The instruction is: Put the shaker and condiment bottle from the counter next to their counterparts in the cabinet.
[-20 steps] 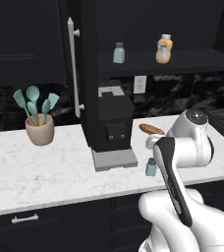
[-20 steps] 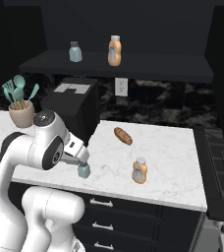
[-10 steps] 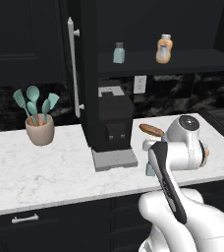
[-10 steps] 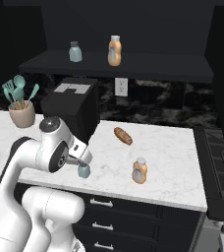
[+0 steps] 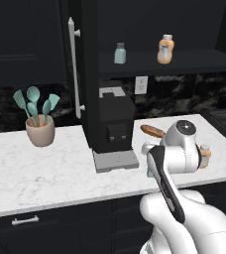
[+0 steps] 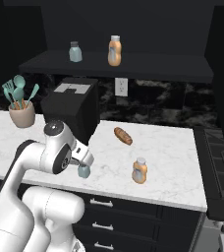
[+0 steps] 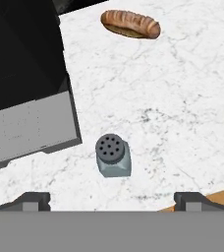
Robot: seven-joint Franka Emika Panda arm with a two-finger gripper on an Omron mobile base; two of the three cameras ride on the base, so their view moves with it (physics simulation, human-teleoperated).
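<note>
The shaker (image 7: 113, 156), small and blue-grey with a dark perforated cap, stands upright on the white marble-veined bench (image 6: 173, 157) near its front edge. The condiment bottle (image 6: 140, 171), orange with a pale cap, stands upright on the bench at about 3 o'clock from the shaker in the right base view. On the cabinet (image 6: 133, 69) shelf the counterparts stand upright, the pale teal shaker (image 6: 75, 51) at 9 o'clock of the orange bottle (image 6: 114, 50).
</note>
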